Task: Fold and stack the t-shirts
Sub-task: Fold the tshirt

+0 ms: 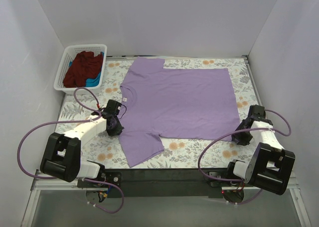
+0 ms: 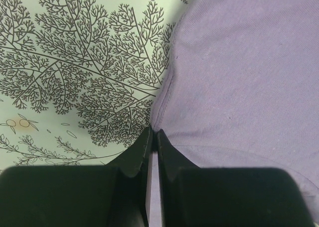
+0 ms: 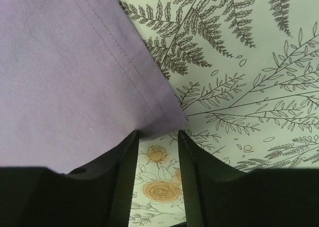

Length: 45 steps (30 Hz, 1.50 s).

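White walls box in the floral desk [image 1: 189,155], where the lavender shirt [image 1: 184,100] lies spread flat, and the left fingers [image 2: 137,160] are clenched on its edge by a sleeve, only a sliver of cloth showing between them. Right fingers [image 3: 124,172] stand apart at the hem corner, its tip right at their gap, contact hard to judge. Back left, the basket [image 1: 62,76] holds a maroon shirt [image 1: 82,67] burying most of a blue shirt [image 1: 95,79].
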### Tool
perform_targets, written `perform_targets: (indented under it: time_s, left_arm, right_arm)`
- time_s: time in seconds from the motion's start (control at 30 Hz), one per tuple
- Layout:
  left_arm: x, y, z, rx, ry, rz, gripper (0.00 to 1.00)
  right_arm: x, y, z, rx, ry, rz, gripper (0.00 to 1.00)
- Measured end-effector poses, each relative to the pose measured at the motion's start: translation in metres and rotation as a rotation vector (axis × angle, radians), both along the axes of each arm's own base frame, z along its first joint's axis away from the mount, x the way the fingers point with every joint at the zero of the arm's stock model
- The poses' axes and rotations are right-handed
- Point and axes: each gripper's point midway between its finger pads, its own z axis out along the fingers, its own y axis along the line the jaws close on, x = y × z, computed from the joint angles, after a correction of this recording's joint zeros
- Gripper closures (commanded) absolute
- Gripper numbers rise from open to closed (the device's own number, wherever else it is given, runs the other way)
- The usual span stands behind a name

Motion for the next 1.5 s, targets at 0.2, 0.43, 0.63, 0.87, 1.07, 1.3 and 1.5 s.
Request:
perform_targets:
  time_s: [0.2, 0.43, 0.63, 0.87, 1.07, 1.3, 1.5]
  left_arm:
    - [0.0, 0.0, 0.0, 0.0, -0.001, 0.001, 1.0]
    - [0.0, 0.0, 0.002, -0.004, -0.014, 0.001, 1.0]
    - [0.0, 0.0, 0.005, -0.008, -0.034, 0.002, 1.0]
    - [0.002, 0.003, 0.008, 0.004, -0.047, 0.008, 1.0]
    - [0.003, 0.004, 0.009, 0.006, -0.056, 0.01, 1.0]
    - [0.014, 0.0, 0.025, 0.0, -0.08, 0.003, 1.0]
    - [0.032, -0.005, 0.047, -0.01, -0.127, -0.006, 1.0]
  right_arm:
    - [0.0, -0.004, 0.0, -0.004, 0.009, -0.018, 0.9]
    - [0.001, -0.006, 0.0, -0.005, 0.007, -0.028, 0.99]
    - [0.004, -0.007, 0.006, -0.007, -0.013, -0.026, 0.99]
    - [0.023, -0.009, 0.028, -0.007, -0.089, -0.007, 0.99]
    - [0.029, -0.008, 0.034, 0.003, -0.107, 0.001, 0.99]
    - [0.045, -0.008, 0.047, 0.019, -0.143, 0.023, 0.99]
    - [0.051, -0.007, 0.049, 0.033, -0.148, 0.037, 0.99]
